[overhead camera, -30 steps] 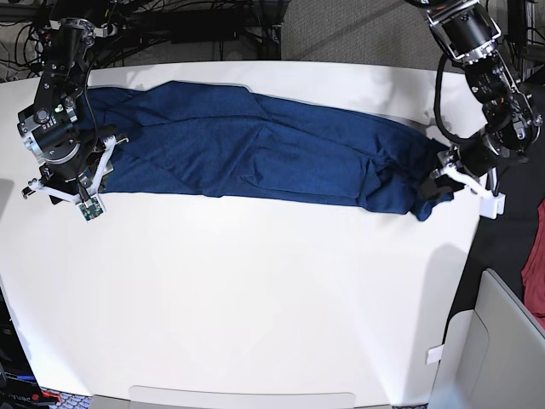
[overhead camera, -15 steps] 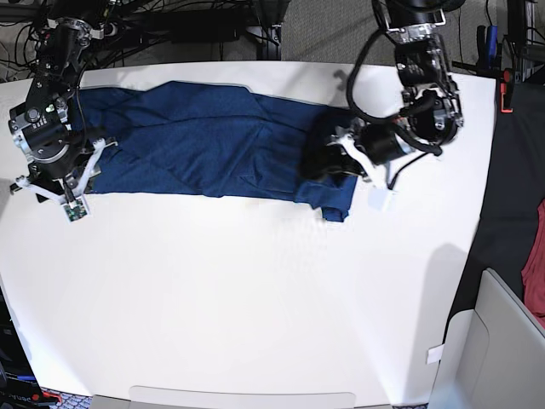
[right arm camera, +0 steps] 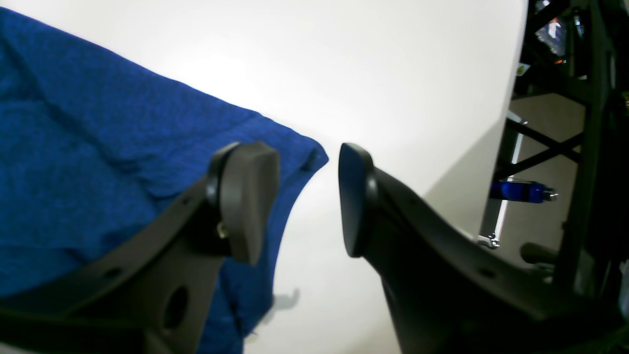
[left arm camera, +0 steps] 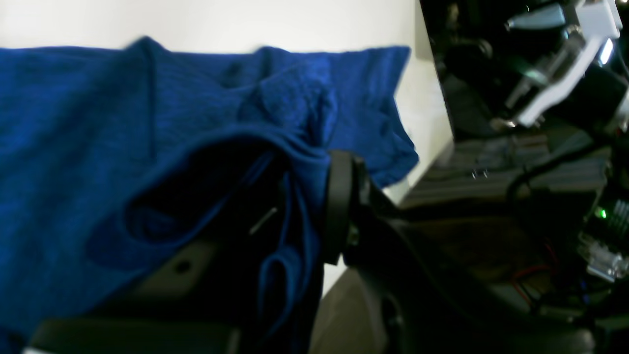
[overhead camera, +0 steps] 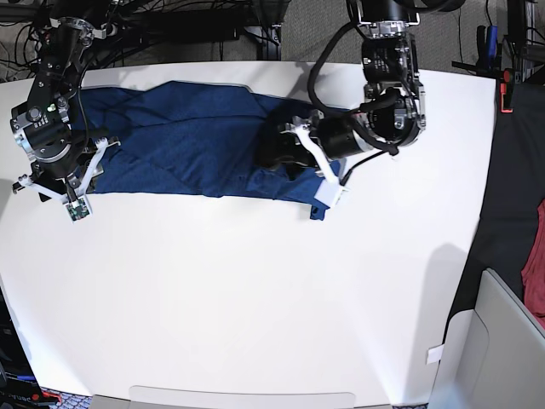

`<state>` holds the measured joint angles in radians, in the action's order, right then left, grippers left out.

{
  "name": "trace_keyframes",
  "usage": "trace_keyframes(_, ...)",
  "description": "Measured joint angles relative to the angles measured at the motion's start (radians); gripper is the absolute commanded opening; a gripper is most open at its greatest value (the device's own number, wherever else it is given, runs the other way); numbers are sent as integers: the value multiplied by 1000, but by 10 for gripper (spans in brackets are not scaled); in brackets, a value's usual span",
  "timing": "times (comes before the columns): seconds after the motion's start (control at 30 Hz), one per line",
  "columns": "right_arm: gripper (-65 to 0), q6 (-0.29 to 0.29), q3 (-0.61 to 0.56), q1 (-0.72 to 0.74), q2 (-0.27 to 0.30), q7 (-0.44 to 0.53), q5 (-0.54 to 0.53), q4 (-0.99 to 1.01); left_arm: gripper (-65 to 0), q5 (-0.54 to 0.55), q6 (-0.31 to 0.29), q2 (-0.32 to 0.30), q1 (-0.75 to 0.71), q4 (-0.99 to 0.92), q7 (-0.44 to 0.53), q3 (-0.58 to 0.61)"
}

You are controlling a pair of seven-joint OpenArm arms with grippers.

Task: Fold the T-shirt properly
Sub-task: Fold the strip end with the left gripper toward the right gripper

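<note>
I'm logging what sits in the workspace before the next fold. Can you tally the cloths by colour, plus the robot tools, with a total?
Dark blue cloth: 1, the T-shirt on the white table
Red cloth: 1, the red cloth at the right edge, off the table
Robot tools: 2, the left tool and the right tool
Total: 4
</note>
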<state>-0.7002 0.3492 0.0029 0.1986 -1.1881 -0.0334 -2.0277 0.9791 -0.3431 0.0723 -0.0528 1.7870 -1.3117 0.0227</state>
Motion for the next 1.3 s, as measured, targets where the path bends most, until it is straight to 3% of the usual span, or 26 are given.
trace_keyframes(0.3, -403, 0, -1, 0, -2, 0, 0, 0, -385, -34, 0, -6, 1, 0, -6, 41)
trace_keyframes(0.47, -403, 0, -1, 0, -2, 0, 0, 0, -385, -32, 0, -9, 3, 0, -13, 24)
trace_keyframes(0.73, -403, 0, -1, -6, 2, 0, 0, 0, -386, -55, 7, -158, 5, 2, 29, -19)
trace_keyframes(1.07, -403, 0, -1, -3, 1, 0, 0, 0, -386, -104, 6, -149, 3, 0, 34, 106)
trace_keyframes(1.3, -403, 0, 0, -5, 10, 0, -1, 0, -386, -106, 7, -154, 5, -150, 127, 171)
